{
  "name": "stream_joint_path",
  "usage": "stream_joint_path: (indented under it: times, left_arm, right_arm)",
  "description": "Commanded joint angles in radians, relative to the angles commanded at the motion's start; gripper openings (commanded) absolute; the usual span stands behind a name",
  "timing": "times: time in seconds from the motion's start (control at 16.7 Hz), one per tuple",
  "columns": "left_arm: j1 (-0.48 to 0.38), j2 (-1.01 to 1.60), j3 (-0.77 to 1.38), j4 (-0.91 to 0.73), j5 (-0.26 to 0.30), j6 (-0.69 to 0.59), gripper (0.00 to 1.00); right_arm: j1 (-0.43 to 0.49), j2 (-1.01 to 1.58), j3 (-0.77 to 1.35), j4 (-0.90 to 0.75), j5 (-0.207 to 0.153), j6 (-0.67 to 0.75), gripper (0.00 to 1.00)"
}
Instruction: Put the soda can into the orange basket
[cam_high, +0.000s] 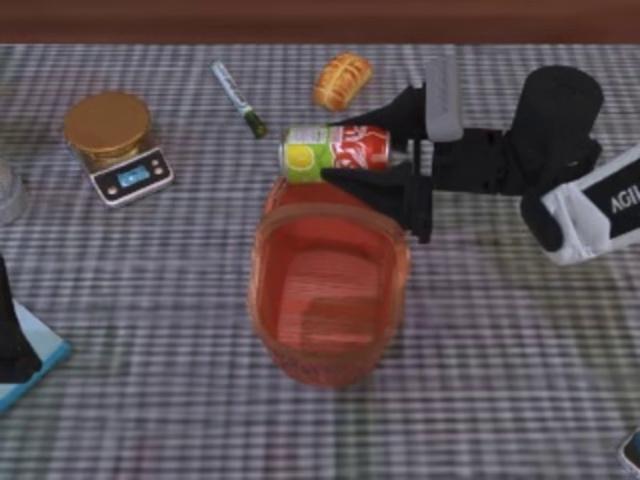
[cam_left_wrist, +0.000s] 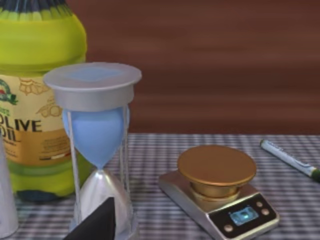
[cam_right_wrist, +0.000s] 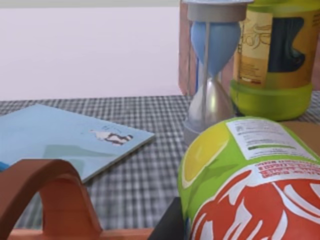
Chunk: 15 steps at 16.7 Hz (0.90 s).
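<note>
Gripping the red-and-lime cylindrical metal soda can (cam_high: 335, 151) sideways, right gripper (cam_high: 372, 152) clamped, poised just beyond the far rim of the large oval orange basket (cam_high: 328, 290). Released now, likely clipping that rim and rolling away. Left arm parked.

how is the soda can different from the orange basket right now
The soda can is small and closed, red and lime-green; the orange basket is far bigger, one colour, open on top. The can lies sideways, held in the right gripper just beyond the basket's far rim; the basket rests on the table, untouched. The can is smooth and printed; the basket is plain inside. The left arm is parked at the table's left edge.
</note>
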Motion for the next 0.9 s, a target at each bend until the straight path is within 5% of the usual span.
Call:
stream_joint_path:
  times: [0.36,0.9]
  left_arm:
    - [0.000,0.000,0.000,0.000,0.000,0.000,1.00]
    - [0.000,0.000,0.000,0.000,0.000,0.000,1.00]
  right_arm:
    - [0.000,0.000,0.000,0.000,0.000,0.000,0.98]
    - [-0.004,-0.001,0.001,0.000,0.000,0.000,1.00]
